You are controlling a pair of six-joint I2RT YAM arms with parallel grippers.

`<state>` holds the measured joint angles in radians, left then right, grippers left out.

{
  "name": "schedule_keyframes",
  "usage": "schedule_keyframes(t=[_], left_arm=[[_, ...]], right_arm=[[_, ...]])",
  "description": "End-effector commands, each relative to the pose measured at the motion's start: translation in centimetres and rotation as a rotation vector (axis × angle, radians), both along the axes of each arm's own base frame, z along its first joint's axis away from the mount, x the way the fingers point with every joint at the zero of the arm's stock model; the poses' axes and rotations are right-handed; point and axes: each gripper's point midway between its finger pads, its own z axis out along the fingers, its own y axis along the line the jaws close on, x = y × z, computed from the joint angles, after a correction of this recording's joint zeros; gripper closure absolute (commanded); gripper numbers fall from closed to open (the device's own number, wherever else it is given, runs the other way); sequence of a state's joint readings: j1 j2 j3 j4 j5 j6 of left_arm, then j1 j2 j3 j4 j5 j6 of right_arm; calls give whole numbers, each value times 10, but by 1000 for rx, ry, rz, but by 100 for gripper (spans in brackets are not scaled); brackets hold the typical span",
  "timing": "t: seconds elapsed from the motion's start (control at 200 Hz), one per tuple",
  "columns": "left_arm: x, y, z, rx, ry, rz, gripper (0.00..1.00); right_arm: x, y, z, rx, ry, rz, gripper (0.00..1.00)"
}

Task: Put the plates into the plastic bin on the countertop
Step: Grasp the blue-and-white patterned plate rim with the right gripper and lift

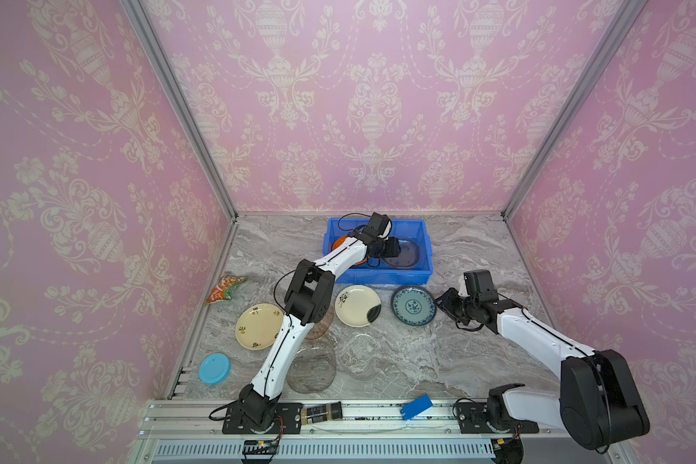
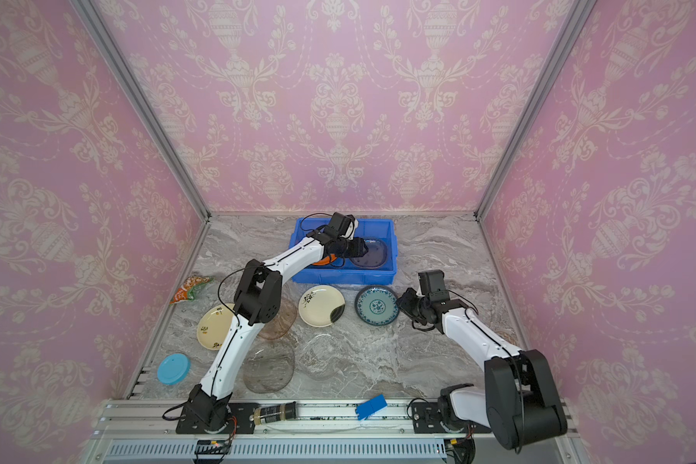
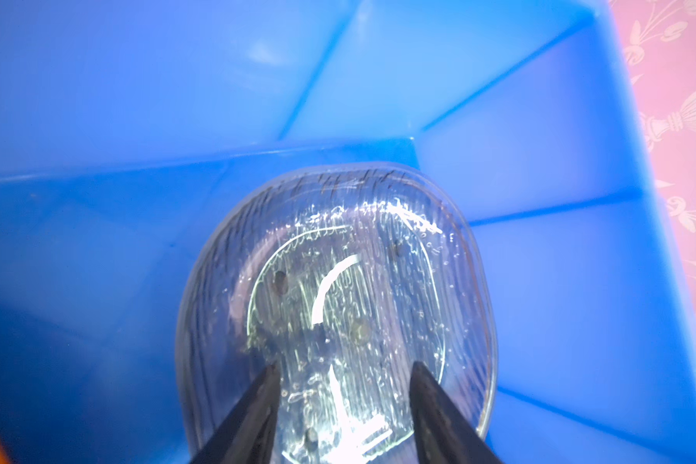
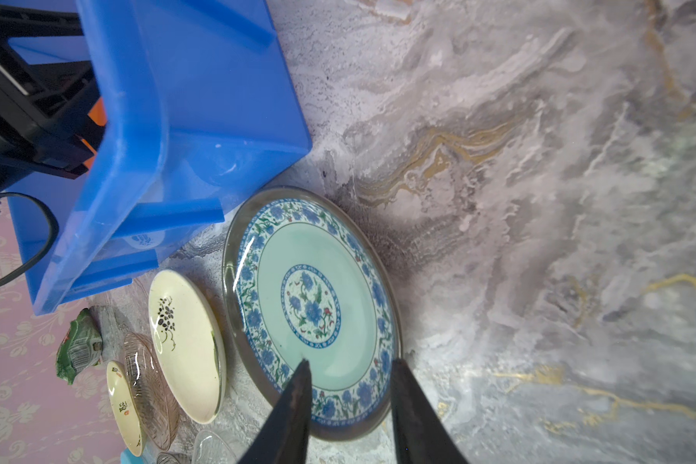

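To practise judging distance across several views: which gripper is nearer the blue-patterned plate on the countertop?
Right. The right gripper hangs beside the blue-patterned plate, its open jaws at the rim. The left gripper is away inside the plastic bin, over a clear glass plate.

Blue bin (image 1: 378,277) sitting mid-frame on marble countertop (image 1: 459,361), holding clear glass plate (image 3: 338,301) and orange plate (image 1: 338,242). Blue-patterned plate (image 1: 413,305) and cream plate (image 1: 357,305) lying flat just below.

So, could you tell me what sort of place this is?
Likely a staged robot test booth: marble-patterned countertop, pink wallpaper panels in aluminium framing, two arms bolted to a front rail.
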<state>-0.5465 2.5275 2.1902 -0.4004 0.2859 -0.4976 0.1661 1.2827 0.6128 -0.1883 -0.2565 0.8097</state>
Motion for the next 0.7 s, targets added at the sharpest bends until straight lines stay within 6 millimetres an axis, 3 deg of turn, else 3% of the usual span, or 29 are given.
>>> schedule_keyframes(t=[0.0, 0.16, 0.305, 0.515, 0.696], left_arm=[[-3, -6, 77, -52, -100, -32, 46], [-19, -3, 124, -87, -171, -42, 46], [-47, 2, 154, -127, -186, -71, 47], [-94, 24, 157, -154, -167, -97, 48], [-130, 42, 147, -183, -163, -101, 49]], right_arm=[[-6, 3, -13, 0, 34, 6, 66], [-7, 1, -19, -15, 44, 8, 67], [-8, 3, -27, -9, 57, 9, 68], [-7, 8, -38, 24, 64, 10, 69], [-5, 14, -44, 73, 52, 2, 73]])
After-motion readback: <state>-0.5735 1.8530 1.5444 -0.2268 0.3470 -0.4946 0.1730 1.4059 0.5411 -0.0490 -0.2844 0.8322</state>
